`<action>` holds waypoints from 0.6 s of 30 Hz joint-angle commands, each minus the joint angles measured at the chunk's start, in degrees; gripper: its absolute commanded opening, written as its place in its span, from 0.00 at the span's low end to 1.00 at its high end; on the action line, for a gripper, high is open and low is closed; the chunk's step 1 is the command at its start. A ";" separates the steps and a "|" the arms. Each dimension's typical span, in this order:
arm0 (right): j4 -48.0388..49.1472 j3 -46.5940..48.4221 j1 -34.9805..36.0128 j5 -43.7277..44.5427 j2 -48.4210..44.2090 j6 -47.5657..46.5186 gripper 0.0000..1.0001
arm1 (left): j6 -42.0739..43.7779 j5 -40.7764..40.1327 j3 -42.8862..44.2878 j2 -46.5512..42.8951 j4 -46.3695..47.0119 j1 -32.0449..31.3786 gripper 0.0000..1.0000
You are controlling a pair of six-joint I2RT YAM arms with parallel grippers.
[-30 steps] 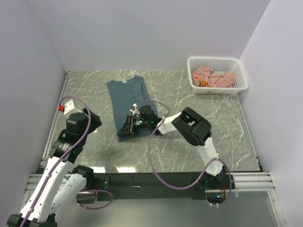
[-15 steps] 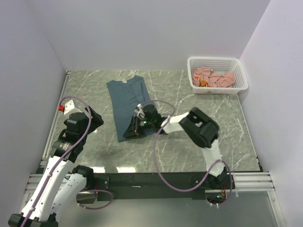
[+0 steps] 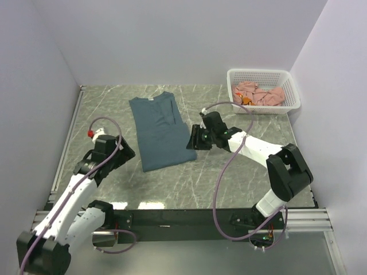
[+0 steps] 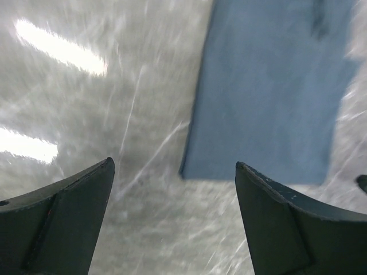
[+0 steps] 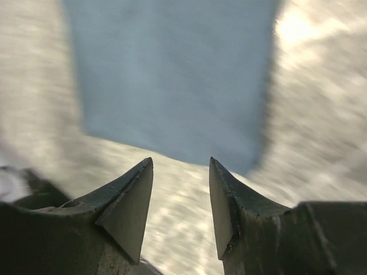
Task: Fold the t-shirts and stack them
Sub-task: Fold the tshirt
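Observation:
A dark slate-blue t-shirt (image 3: 159, 130) lies flat as a long strip on the marble table, collar at the far end. My right gripper (image 3: 191, 141) is open and empty, low at the shirt's near right edge. In the right wrist view the shirt (image 5: 172, 74) lies just beyond the gripper (image 5: 180, 160). My left gripper (image 3: 127, 150) is wide open and empty, left of the shirt's near left corner. The left wrist view shows that corner (image 4: 269, 86) ahead of the gripper (image 4: 175, 164). Salmon-pink t-shirts (image 3: 259, 94) lie crumpled in the basket.
A white lattice basket (image 3: 291, 86) stands at the far right corner. White walls close the table on the left, back and right. A metal rail (image 3: 67, 143) runs along the left edge. The views are motion-blurred.
My right gripper moved right, off the shirt's near end to its right edge, and the shirt's near end now lies wider. My left gripper moved right, toward the shirt.

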 commanded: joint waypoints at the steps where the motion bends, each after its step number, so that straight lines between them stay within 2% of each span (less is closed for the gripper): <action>1: -11.24 1.81 0.12 7.38 0.01 -7.04 0.51 | -3.08 5.86 -1.71 4.06 1.39 -0.09 0.91; 4: -11.51 2.24 0.12 8.60 2.03 -7.04 0.51 | -2.83 7.62 -1.62 9.16 2.36 -0.88 0.90; 8: -10.72 2.77 0.12 9.75 4.75 -6.52 0.49 | -3.00 6.13 -0.13 14.69 2.80 -3.86 0.89; 18: -10.36 5.32 0.21 8.34 9.06 -6.34 0.47 | -5.64 2.96 -0.04 18.66 4.73 -8.96 0.87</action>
